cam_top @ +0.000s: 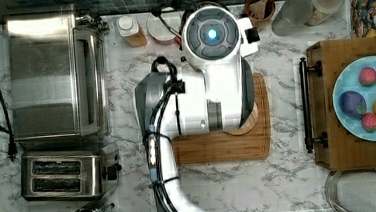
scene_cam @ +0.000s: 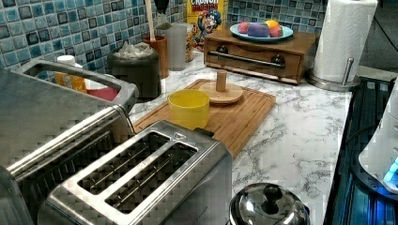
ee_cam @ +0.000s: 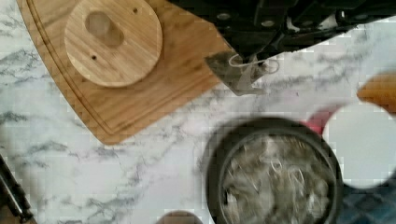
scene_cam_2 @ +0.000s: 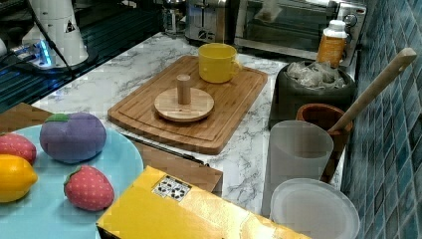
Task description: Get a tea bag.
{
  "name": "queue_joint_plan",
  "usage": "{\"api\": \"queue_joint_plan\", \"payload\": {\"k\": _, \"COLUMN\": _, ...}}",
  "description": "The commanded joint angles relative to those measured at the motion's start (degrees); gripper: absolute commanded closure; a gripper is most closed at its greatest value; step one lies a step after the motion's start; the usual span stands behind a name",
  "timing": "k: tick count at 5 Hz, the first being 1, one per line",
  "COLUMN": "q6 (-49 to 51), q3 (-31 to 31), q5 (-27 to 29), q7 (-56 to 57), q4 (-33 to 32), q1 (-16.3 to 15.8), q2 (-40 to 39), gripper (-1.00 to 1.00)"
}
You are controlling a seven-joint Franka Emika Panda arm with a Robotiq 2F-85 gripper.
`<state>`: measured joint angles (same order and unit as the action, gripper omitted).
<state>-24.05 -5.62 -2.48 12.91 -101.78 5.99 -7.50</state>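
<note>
Tea bag (ee_cam: 238, 74), a small flat grey-beige paper sachet with a loop of pale string, hangs pinched in the black gripper (ee_cam: 254, 58), whose fingers are closed on its upper edge in the wrist view. The sachet hangs in the air over the corner of the rectangular bamboo cutting board (ee_cam: 140, 98) and the white marble-patterned worktop (ee_cam: 70, 172). Near it on the worktop stands a round dark grey canister (ee_cam: 275, 177), open at the top and heaped with many more pale sachets and tangled strings. The canister's round wooden lid (ee_cam: 113, 42), with an upright peg handle, lies flat on the board, well apart from the canister. In the right view, a yellow ceramic mug (scene_cam_2: 217, 62) stands on the board's far end, beyond the lid, and the open canister sits just off the board at the right view's right, beside a brown pot holding a wooden spoon (scene_cam_2: 375, 87). In the top view, the white robot arm (cam_top: 214, 84) covers most of the board, and a silver toaster (cam_top: 65, 174) and toaster oven (cam_top: 48, 70) stand at the top view's left.
</note>
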Motion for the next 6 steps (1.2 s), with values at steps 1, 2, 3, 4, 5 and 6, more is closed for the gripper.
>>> {"api": "queue_joint_plan", "payload": {"k": 1, "q6": 1.54, "q3": -0.90, "q5": 3.88, "q7": 7.80, "q4": -9.84, "q1": -0.96, "q2": 8.51, "gripper": 1.00}}
{"api": "queue_joint_plan", "payload": {"k": 2, "q6": 1.55, "q3": -0.72, "q5": 3.88, "q7": 7.80, "q4": -9.84, "q1": -1.14, "q2": 8.51, "gripper": 1.00}}
{"api": "queue_joint_plan", "payload": {"k": 3, "q6": 1.54, "q3": -0.45, "q5": 3.88, "q7": 7.80, "q4": -9.84, "q1": -1.41, "q2": 8.51, "gripper": 1.00}}
{"api": "queue_joint_plan", "payload": {"k": 4, "q6": 1.55, "q3": -2.15, "q5": 3.91, "q7": 7.83, "q4": -9.83, "q1": 0.30, "q2": 8.51, "gripper": 1.00}}
{"api": "queue_joint_plan", "payload": {"k": 5, "q6": 1.54, "q3": -0.65, "q5": 3.88, "q7": 7.80, "q4": -9.85, "q1": -1.21, "q2": 8.51, "gripper": 1.00}}
{"api": "queue_joint_plan", "payload": {"k": 6, "q6": 1.55, "q3": -0.52, "q5": 3.88, "q7": 7.80, "q4": -9.84, "q1": -1.34, "q2": 8.51, "gripper": 1.00}}
